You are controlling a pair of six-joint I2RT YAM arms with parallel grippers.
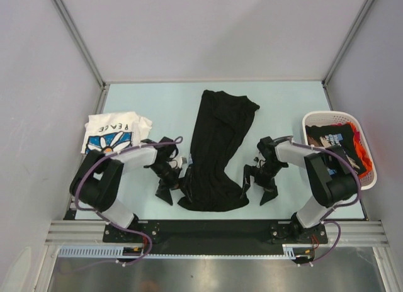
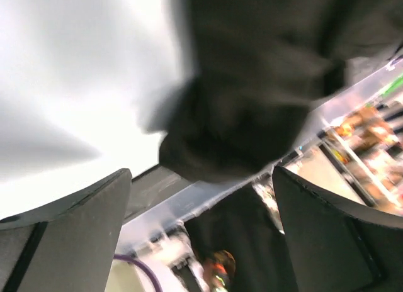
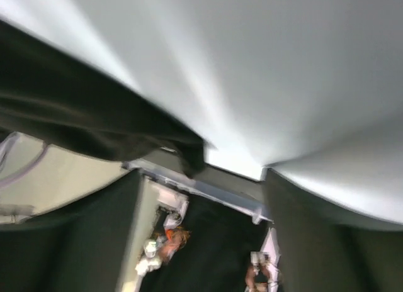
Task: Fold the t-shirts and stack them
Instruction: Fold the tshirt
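A large plain black t-shirt [image 1: 217, 147] lies folded lengthwise in a long strip down the middle of the table. It also shows blurred in the left wrist view [image 2: 252, 103] and the right wrist view [image 3: 75, 122]. A white t-shirt with a flower print [image 1: 113, 133] lies folded at the left. My left gripper [image 1: 176, 186] is open and empty at the black shirt's near left edge, with its jaws wide apart in the left wrist view [image 2: 200, 179]. My right gripper [image 1: 257, 188] is open and empty at the near right edge, also shown in the right wrist view [image 3: 204, 179].
A white slotted basket [image 1: 373, 172] at the right edge holds dark printed and orange shirts [image 1: 337, 141]. The table [image 1: 157, 103] is pale blue, with grey walls on three sides. The arm bases sit on a black rail [image 1: 214, 229] at the near edge.
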